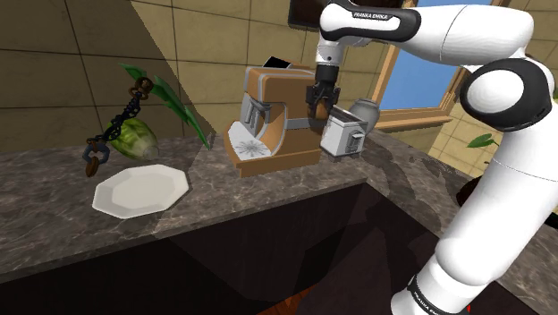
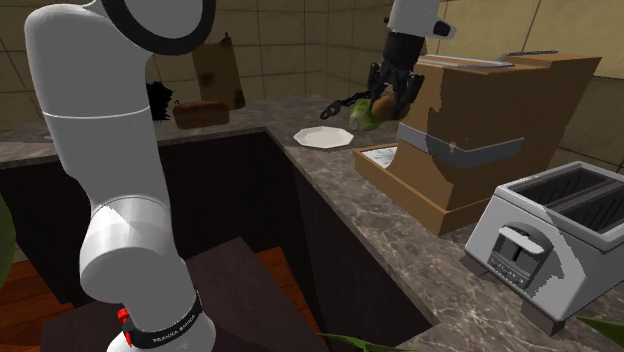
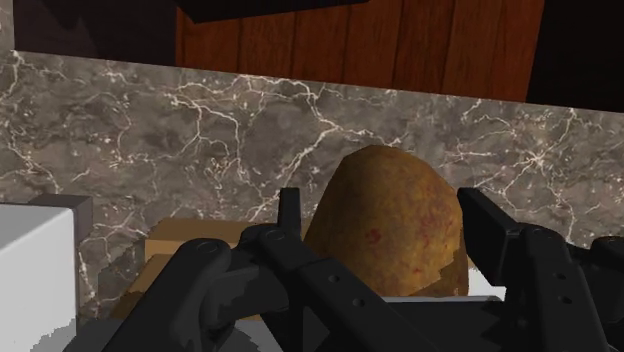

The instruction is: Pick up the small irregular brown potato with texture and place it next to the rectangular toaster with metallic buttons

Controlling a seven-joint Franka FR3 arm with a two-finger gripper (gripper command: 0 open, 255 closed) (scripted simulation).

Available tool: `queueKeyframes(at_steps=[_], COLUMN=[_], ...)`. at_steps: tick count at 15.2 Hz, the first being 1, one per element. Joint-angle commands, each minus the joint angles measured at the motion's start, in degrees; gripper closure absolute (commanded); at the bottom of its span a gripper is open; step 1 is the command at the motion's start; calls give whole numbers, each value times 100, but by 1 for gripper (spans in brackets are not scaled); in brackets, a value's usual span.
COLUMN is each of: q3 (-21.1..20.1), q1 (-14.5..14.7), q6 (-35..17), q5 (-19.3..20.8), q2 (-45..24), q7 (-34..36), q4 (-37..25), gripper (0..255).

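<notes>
White arm (image 1: 501,134), lettered "FRANKA EMIKA" on its upper link and again on the band at its foot, reaching out over the dark marbled surface (image 1: 295,188). The surface turns a corner. Its front edge drops to dark cabinet fronts, with wooden floor (image 3: 350,40) below. A brown coffee machine (image 1: 273,107) stands towards the back. A pale rectangular toaster (image 1: 344,134) is just beside it on the shoulder view's right, and no writing can be read on either. A white plate (image 1: 141,190) lies well apart on the shoulder view's left, with bare surface between it and the coffee machine, and more in front of the toaster up to the edge. The black claw (image 1: 322,97) hangs in the air by the coffee machine's top. Its fingers (image 3: 500,240) are closed around the speckled brown potato (image 3: 390,225), which is held clear of the surface.
</notes>
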State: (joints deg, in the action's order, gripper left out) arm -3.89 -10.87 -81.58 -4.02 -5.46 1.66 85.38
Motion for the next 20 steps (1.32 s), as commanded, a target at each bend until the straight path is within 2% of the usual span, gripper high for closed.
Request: queueKeyframes(at_steps=[1, 11, 20], q3=[121, 718, 1184], q1=[-146, -875, -1599], q6=[40, 202, 522], q5=[31, 189, 224], q2=[17, -245, -1041], q7=[-277, -1611, -2783], q4=[-4, -362, -1452], gripper=[255, 255, 255])
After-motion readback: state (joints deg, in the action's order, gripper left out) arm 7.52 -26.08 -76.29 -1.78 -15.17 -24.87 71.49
